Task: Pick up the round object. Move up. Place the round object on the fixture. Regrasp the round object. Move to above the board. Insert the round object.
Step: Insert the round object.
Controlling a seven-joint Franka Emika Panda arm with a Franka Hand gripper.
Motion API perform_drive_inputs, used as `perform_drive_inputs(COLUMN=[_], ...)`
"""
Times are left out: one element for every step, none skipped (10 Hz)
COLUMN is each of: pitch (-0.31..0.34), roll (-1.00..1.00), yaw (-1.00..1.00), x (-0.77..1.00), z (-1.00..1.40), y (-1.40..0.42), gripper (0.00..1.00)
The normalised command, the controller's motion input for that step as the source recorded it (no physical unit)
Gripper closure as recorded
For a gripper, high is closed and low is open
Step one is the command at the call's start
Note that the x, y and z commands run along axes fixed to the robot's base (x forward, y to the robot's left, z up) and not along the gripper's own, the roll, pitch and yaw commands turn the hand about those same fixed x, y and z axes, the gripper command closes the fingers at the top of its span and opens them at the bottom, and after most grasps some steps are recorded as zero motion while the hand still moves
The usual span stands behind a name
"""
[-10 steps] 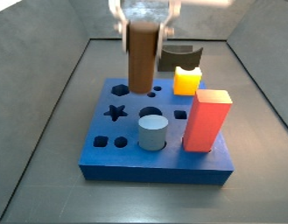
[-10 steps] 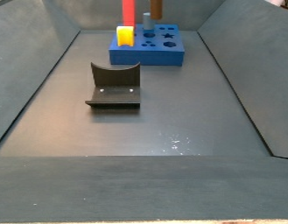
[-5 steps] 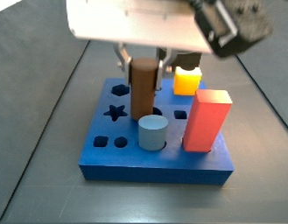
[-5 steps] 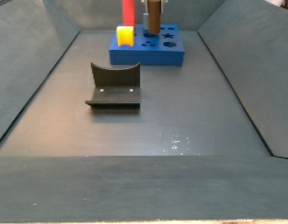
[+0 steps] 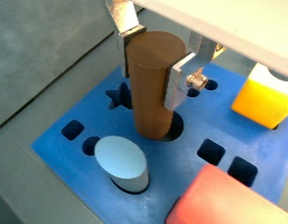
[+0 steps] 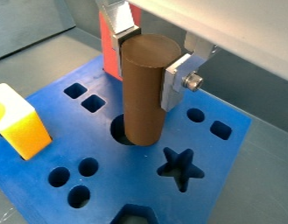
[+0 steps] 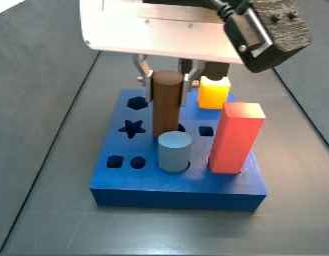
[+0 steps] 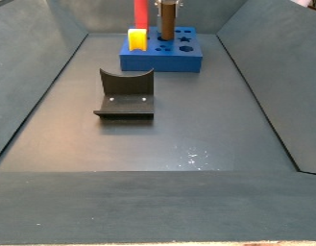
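- Round object: matte reddish-brown cylinder, upright, lower end at the edge of the round hole of the blue board.
- Gripper over the board, fingers clamped on the peg's upper part.
- Versus 1.0 s ago: peg sits lower, lowered from above the round hole to its edge.
- Fixture stands well apart on the floor.

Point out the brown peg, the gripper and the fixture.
brown peg [image 5: 154,83], wrist view, middle of its side.
gripper [image 6: 144,54], wrist view, midway between fingers, closed around the peg.
fixture [image 8: 126,94], side view, upright back plate.
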Motion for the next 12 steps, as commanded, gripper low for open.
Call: perform_drive_inputs(pitch=[0.0, 0.014, 0.0, 0.0, 0.0, -0.069, -0.14, -0.2, -0.123, 0.0, 0.0, -0.1], roll=[0.08, 0.39, 0.46, 0.55, 0.51, 0.4, 0.31, 0.16, 0.0, 0.0, 0.0, -0.05], yaw=[0.0, 0.0, 0.0, 0.02, 0.08, 0.07, 0.04, 0.01, 0.0, 0.0, 0.0, 0.0], x=[0.37, 0.45, 0.31, 0.07, 0.0, 0.0, 0.0, 0.0, 0.04, 0.13, 0.05, -0.01], z=[-0.05, -0.13, -0.26, -0.33, -0.39, -0.63, -0.75, -0.81, -0.72, -0.61, -0.5, -0.06], y=[0.0, 0.0, 0.0, 0.05, 0.0, 0.0, 0.0, 0.0, 0.0, 0.0, 0.0, 0.0], gripper=[1.0, 1.0, 1.0, 1.0, 1.0, 1.0, 1.0, 1.0, 1.0, 1.0, 1.0, 1.0])
